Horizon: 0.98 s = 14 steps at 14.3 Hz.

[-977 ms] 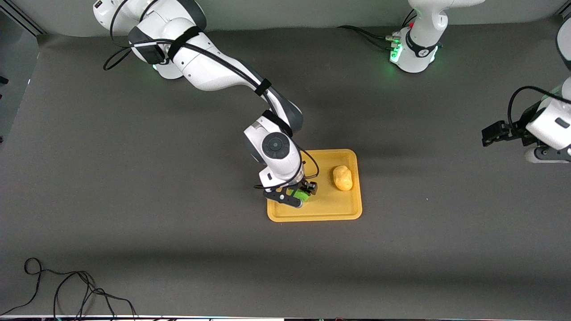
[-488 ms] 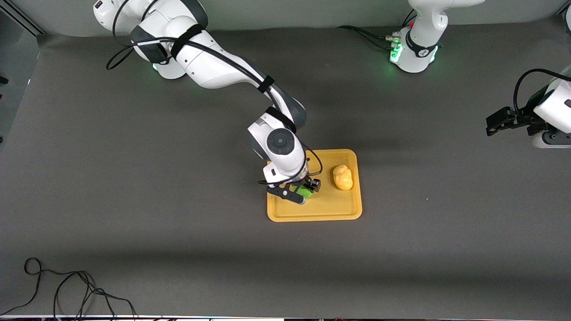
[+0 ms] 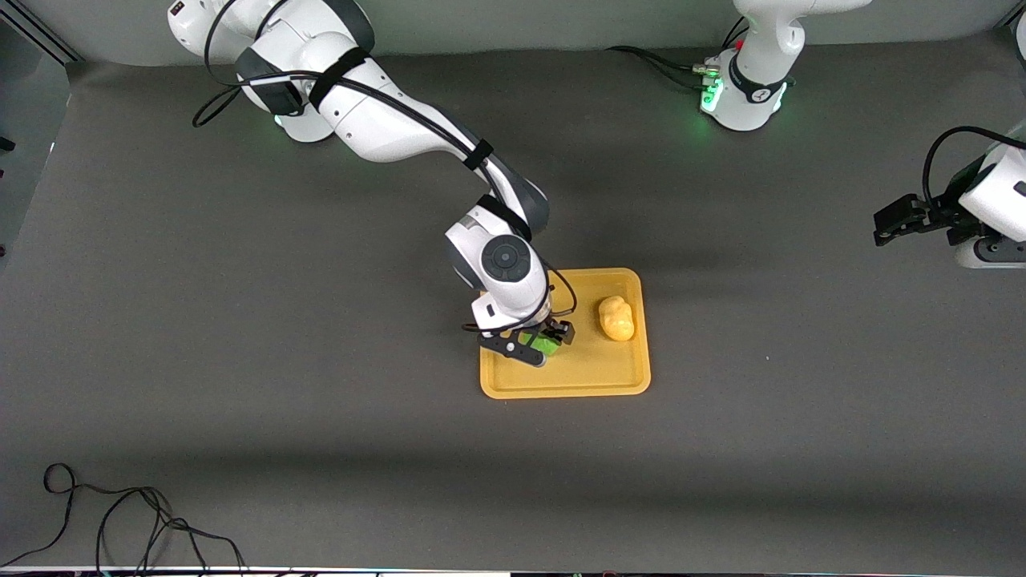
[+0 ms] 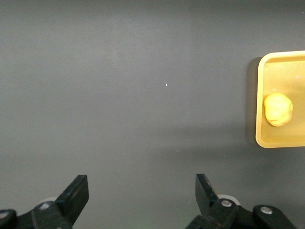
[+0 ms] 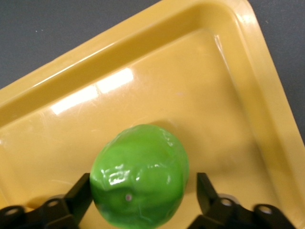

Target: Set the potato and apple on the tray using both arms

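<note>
Dark grey matting covers the table (image 3: 240,361), with the arms' bases lit green along the upper edge of the front view. At centre frame the orange-yellow tray (image 3: 565,386) already carries both items. The green apple (image 3: 543,344) sits toward the tray's end at the right arm's side, and the yellow potato (image 3: 616,318) lies apart from it, toward the left arm's end and a little higher in the frame.

The right end effector (image 3: 539,345) is down over the tray with the apple between its fingers. In the right wrist view the apple (image 5: 139,187) rests on the tray floor (image 5: 200,90). One finger (image 5: 78,198) sits just at its side and the other (image 5: 206,193) stands off with a gap, so the grip looks released rather than pinching.

The step in hand appears to be letting go and backing off. Doing it well means spreading the fingers fully before lifting, then rising straight up so neither finger nudges the round apple into a roll toward the rim.

The left end effector (image 3: 891,230) waits over bare table at the right edge of the front view. Its fingers (image 4: 76,198) are spread wide and empty.
</note>
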Each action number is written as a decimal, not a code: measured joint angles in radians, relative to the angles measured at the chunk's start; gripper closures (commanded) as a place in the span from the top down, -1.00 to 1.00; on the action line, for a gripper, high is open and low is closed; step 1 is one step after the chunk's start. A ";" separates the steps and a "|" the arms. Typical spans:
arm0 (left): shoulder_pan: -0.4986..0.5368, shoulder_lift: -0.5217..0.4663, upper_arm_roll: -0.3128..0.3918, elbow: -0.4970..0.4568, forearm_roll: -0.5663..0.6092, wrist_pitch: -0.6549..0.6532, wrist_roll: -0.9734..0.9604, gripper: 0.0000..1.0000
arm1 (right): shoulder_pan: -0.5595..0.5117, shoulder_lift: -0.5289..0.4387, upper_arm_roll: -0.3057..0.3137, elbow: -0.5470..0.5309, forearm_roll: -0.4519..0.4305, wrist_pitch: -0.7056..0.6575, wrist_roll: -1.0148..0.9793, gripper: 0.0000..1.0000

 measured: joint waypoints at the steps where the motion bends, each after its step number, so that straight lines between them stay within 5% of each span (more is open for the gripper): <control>1: 0.000 0.000 0.000 -0.006 0.000 0.004 0.000 1.00 | -0.001 -0.005 -0.003 0.002 0.000 -0.002 0.000 1.00; 5: 0.000 0.001 0.000 -0.026 0.000 0.019 0.002 1.00 | -0.039 -0.083 -0.023 0.014 -0.007 -0.085 -0.028 1.00; 9: 0.000 0.001 0.000 -0.034 0.000 0.027 0.003 1.00 | -0.169 -0.270 -0.029 -0.006 -0.007 -0.219 -0.187 1.00; 14: 0.000 0.001 0.000 -0.046 0.000 0.039 0.003 1.00 | -0.350 -0.511 -0.029 -0.206 -0.004 -0.279 -0.438 1.00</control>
